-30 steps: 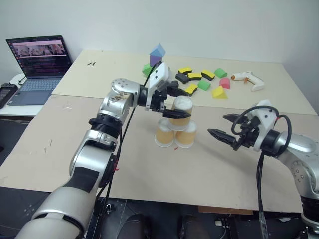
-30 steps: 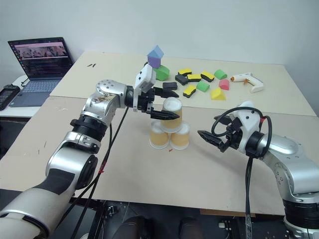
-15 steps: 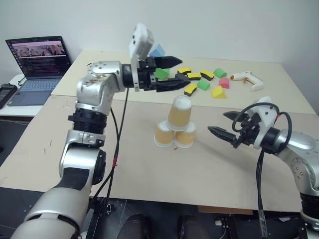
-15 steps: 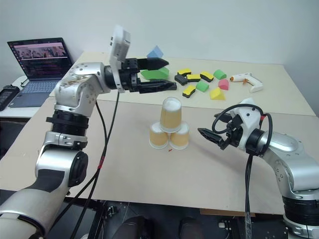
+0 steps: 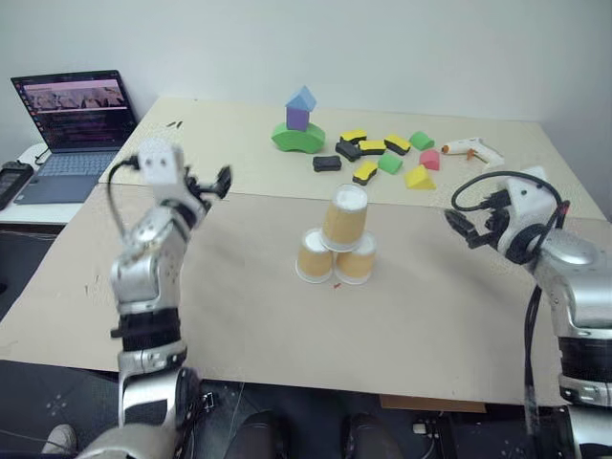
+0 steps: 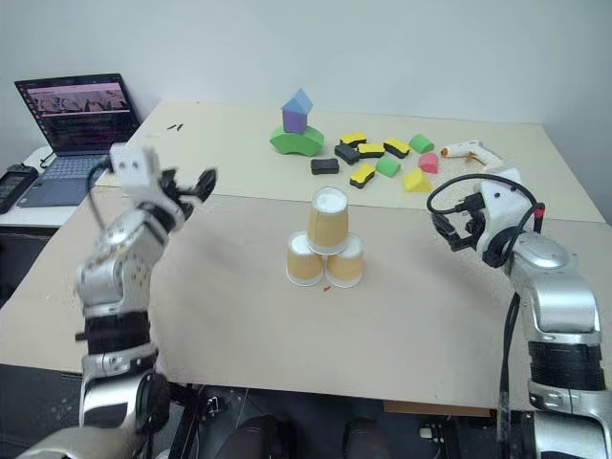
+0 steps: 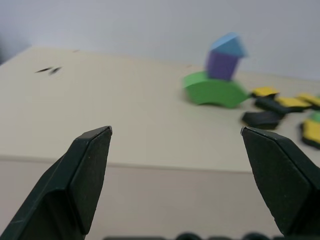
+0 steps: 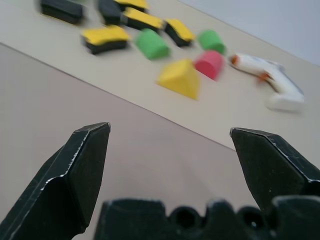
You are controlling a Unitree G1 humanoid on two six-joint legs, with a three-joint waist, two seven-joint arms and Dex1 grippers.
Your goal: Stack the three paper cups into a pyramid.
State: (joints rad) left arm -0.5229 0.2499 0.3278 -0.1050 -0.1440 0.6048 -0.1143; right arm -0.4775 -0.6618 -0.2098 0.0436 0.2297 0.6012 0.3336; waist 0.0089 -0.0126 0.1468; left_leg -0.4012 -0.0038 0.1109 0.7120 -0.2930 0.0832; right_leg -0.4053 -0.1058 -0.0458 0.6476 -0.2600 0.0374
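A pale beige counter [image 5: 430,316] before a white wall carries the pyramid of three tan paper cups [image 5: 338,249] mid-surface, two touching below, one on top. The left gripper [image 7: 175,175] and right gripper [image 8: 170,170] hang wide open and empty, well apart either side of it. A stray arm sweep could topple it; open counter surrounds it.
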